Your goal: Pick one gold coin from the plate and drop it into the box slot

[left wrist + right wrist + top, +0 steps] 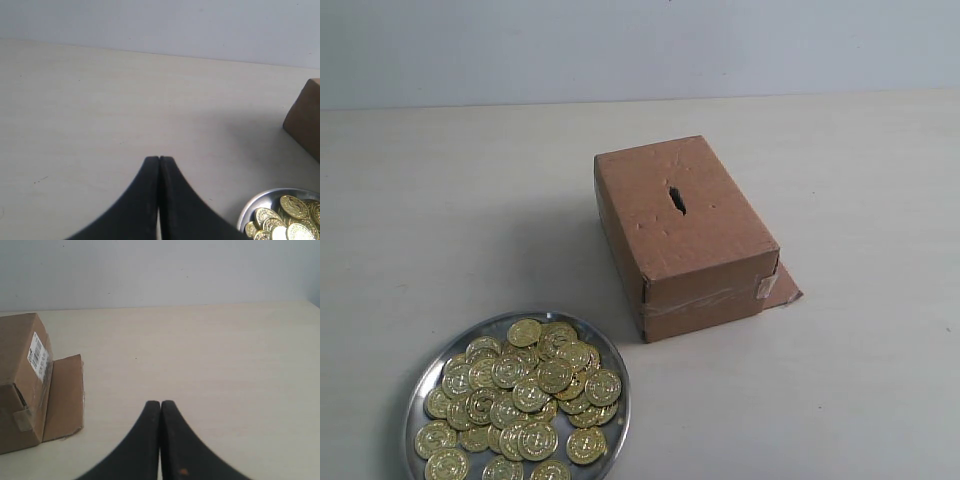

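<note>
A shiny silver plate (424, 378) sits at the front left of the table, heaped with several gold coins (530, 393). Behind it to the right stands the brown cardboard box (685, 235), its dark ragged slot (676, 200) in the top face, clear tape round the near end and a loose flap (782, 288) at its base. Neither gripper appears in the exterior view. My left gripper (159, 159) is shut and empty over bare table, with the plate (249, 210) and a box corner (306, 119) off to one side. My right gripper (160, 403) is shut and empty, apart from the box (20, 385).
The tabletop (440, 220) is pale wood grain, and a plain light wall (620, 45) runs along its far edge. A white label (38, 355) is stuck on the box end seen in the right wrist view.
</note>
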